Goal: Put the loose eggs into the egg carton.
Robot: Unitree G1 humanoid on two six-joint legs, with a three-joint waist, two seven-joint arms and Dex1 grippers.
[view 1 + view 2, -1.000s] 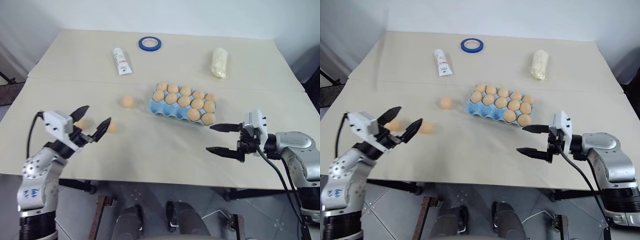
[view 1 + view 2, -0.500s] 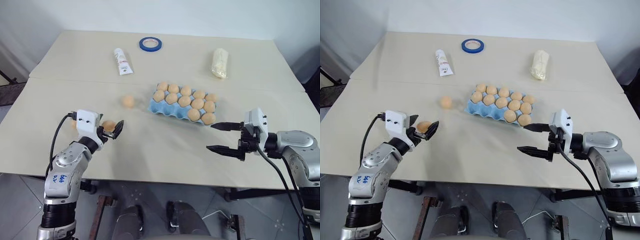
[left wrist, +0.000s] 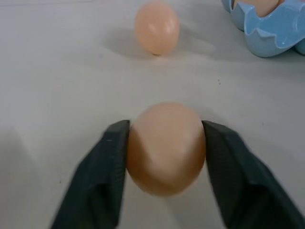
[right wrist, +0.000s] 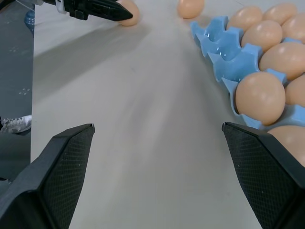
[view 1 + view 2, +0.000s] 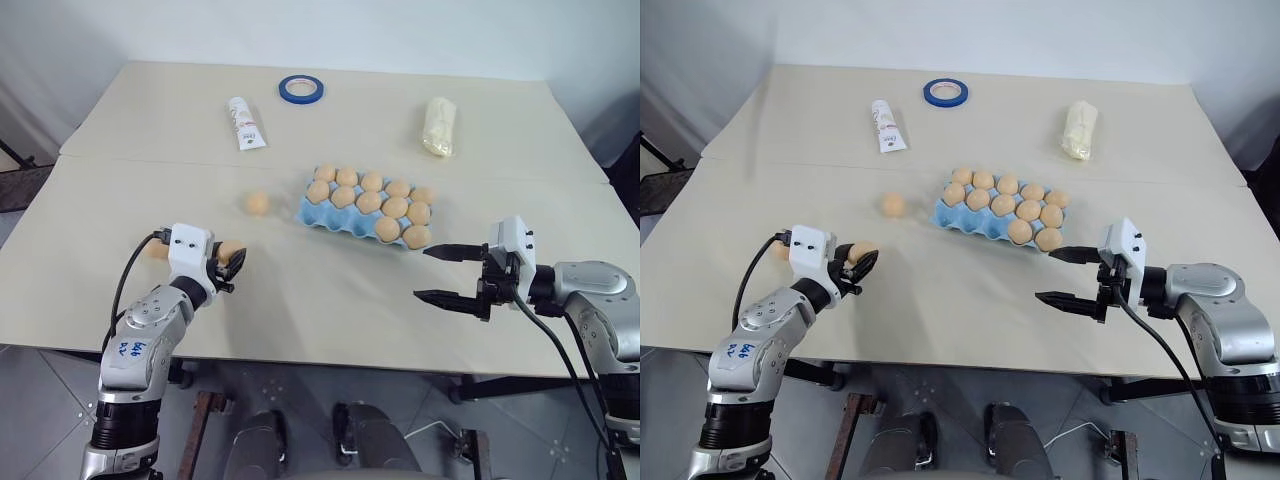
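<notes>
Gripped egg (image 3: 166, 148): clamped between the two black fingers of the left gripper (image 5: 228, 264), one finger touching each side; low over the table (image 5: 330, 300), near its front left part.
Second loose egg (image 5: 257, 203): free on the table, beyond the gripped one, just left of the egg carton (image 5: 335, 222).
Third loose egg (image 5: 157, 250): partly hidden behind the left gripper's white housing, on its outer side.
Egg carton: light blue, lidless, mid-table, slanted; two rows filled with tan eggs, nearest left cups bare.
Left gripper: narrowed onto the gripped egg, pointing forward, well apart from the carton.
Right gripper (image 5: 432, 275): jaws spread wide, nothing between them; above the front right of the table, near the carton's right end, pointing toward the left arm.
White tube (image 5: 243, 122): red lettering, too small to read; far left.
Blue tape ring (image 5: 300, 88): flat near the far edge.
Pale yellow bag (image 5: 439, 125): far right.
Left forearm marking: blue handwriting, illegible.
</notes>
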